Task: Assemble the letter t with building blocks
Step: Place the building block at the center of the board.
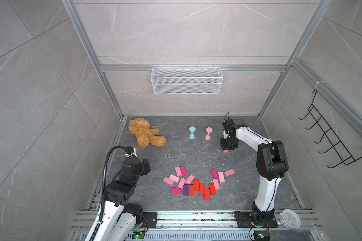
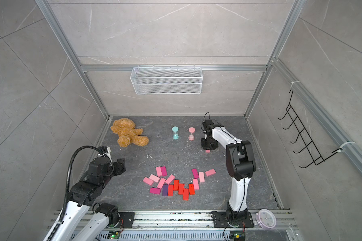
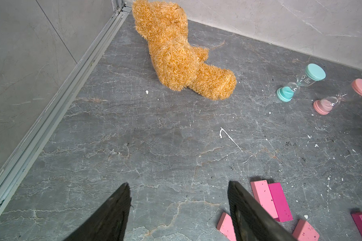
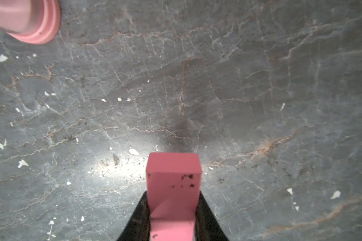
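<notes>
The building blocks [image 1: 196, 184] [image 2: 176, 184] lie flat in a loose cluster near the table's front middle: light pink, magenta, red and one purple. My right gripper [image 1: 226, 148] [image 4: 172, 194] is at the back, just right of the middle, just above the table, shut on a light pink block [image 1: 225, 151] [image 2: 207, 151] [image 4: 174, 177] that sticks out past its fingertips. My left gripper [image 1: 146, 165] [image 3: 178, 183] hangs open over bare table left of the cluster, nothing between its fingers. A pink and a magenta block [image 3: 270, 198] lie well below it, to its right.
A brown teddy bear [image 1: 144, 133] lies at the back left. A teal hourglass [image 1: 192, 133] and a pink hourglass [image 1: 208, 133] stand at the back middle, the pink one close to my right gripper. A wire basket [image 1: 186, 80] hangs on the back wall. A small clock [image 1: 289, 218] sits at the front right.
</notes>
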You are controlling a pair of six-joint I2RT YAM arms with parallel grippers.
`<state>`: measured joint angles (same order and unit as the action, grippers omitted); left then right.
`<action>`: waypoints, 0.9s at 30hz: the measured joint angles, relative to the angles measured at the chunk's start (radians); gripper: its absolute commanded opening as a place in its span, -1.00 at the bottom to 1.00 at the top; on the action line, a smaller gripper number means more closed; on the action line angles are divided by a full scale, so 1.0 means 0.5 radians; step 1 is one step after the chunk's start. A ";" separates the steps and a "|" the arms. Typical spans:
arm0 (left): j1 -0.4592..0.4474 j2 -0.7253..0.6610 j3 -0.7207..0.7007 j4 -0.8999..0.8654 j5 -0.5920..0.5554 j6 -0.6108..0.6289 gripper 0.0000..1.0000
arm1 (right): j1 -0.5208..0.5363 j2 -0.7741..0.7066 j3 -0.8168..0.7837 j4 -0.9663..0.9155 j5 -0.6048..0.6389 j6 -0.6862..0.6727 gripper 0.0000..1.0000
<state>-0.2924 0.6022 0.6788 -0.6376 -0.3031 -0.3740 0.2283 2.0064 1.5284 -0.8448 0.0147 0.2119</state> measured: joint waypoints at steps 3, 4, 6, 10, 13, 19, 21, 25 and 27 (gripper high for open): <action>0.000 0.008 0.000 -0.006 0.002 0.001 0.51 | 0.000 0.060 0.034 0.018 -0.025 0.000 -0.80; 0.000 0.009 0.000 -0.012 0.003 0.001 0.51 | 0.000 0.076 0.037 0.023 -0.034 0.000 -0.80; 0.000 0.009 0.000 -0.021 0.004 0.001 0.51 | 0.000 0.101 0.037 0.022 -0.044 0.001 -0.80; 0.000 0.011 0.000 -0.027 0.004 0.001 0.52 | 0.000 0.137 0.037 0.022 -0.047 0.001 -0.78; 0.000 0.014 0.000 -0.027 0.004 0.001 0.51 | 0.000 0.149 0.038 0.022 -0.045 0.002 -0.77; 0.000 0.021 0.000 -0.028 0.005 0.001 0.52 | -0.005 0.188 0.063 0.011 -0.027 0.032 -0.73; 0.000 0.021 0.000 -0.027 0.005 0.001 0.51 | -0.012 0.201 0.072 0.005 -0.022 0.056 -0.71; 0.000 0.021 0.000 -0.029 0.005 0.001 0.52 | -0.029 0.208 0.083 -0.009 -0.015 0.101 -0.67; 0.000 0.021 0.000 -0.029 0.005 0.001 0.52 | -0.038 0.208 0.089 -0.013 -0.012 0.117 -0.64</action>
<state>-0.2924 0.6125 0.6788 -0.6521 -0.3008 -0.3737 0.2092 2.1101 1.5726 -0.8513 0.0086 0.2703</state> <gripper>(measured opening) 0.759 0.316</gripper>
